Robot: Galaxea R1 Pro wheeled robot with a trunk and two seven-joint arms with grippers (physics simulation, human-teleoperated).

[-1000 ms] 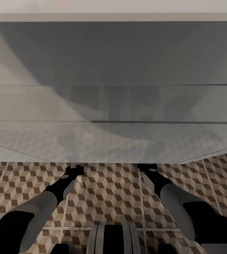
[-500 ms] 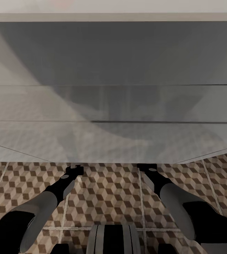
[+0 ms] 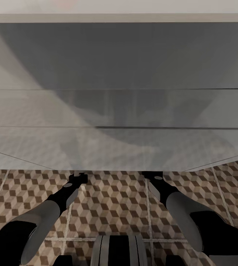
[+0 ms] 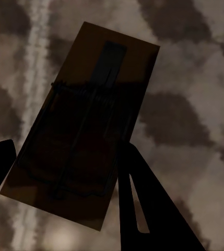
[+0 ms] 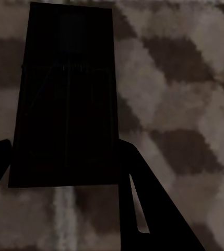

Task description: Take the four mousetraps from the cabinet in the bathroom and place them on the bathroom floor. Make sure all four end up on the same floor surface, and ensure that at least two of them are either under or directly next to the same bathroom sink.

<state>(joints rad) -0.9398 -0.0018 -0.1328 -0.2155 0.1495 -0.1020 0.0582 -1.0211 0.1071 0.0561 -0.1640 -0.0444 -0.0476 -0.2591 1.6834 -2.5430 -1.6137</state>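
Left hand (image 4: 65, 172) pinches a mousetrap (image 4: 80, 125); right hand (image 5: 65, 172) pinches another trap (image 5: 65, 94). Both reach under the sink (image 3: 119, 92), above the floor (image 3: 111, 203), lower frame.

My head camera is looking steeply down past the sink (image 3: 119, 111) onto the bathroom floor (image 3: 111, 207). Both my wrist cameras are facing that same patterned floor from very close, along the jaws.

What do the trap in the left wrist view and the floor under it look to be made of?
The mousetrap: a flat brown slab, probably matte wood, with thin dark wire parts across it that look like metal. The floor: likely tile, with a blurred brown and beige cube print and a pale grout line.
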